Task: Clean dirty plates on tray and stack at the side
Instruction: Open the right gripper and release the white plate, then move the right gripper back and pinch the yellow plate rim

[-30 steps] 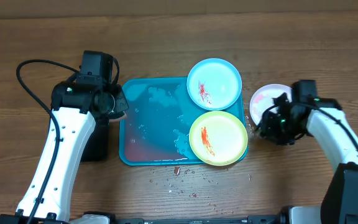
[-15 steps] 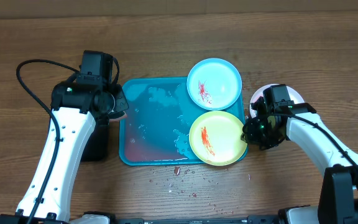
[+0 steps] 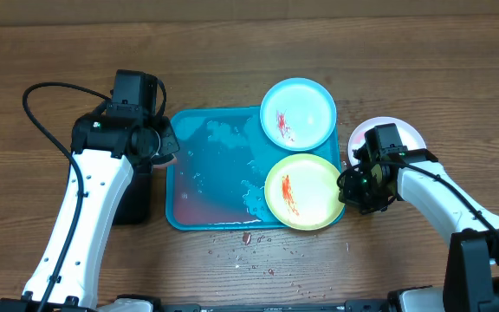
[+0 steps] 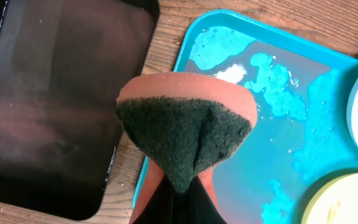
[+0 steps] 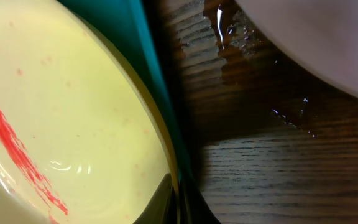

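The teal tray (image 3: 210,186) is wet, with foam patches. A light blue plate (image 3: 298,114) with a red smear lies on its far right corner. On the near right corner lies a yellow-green plate (image 3: 304,192), also smeared red. My right gripper (image 3: 346,186) is shut on that plate's right rim, one finger inside the yellow-green plate (image 5: 73,112) and one outside. A pale pink plate (image 3: 405,134) sits on the table to the right of the tray, partly under my right arm. My left gripper (image 3: 158,143) hovers over the tray's left edge, shut on an orange sponge (image 4: 185,124) with a green scouring face.
A black tray (image 4: 48,106) lies on the table to the left of the teal tray (image 4: 241,74), under my left arm. Red crumbs (image 3: 249,247) are scattered on the wood in front of the tray. Water drops (image 5: 229,37) lie between the pink plate (image 5: 328,37) and the tray.
My right arm moved left from the pink plate to the yellow-green plate, and its gripper closed on that plate's rim. The left arm stayed still.
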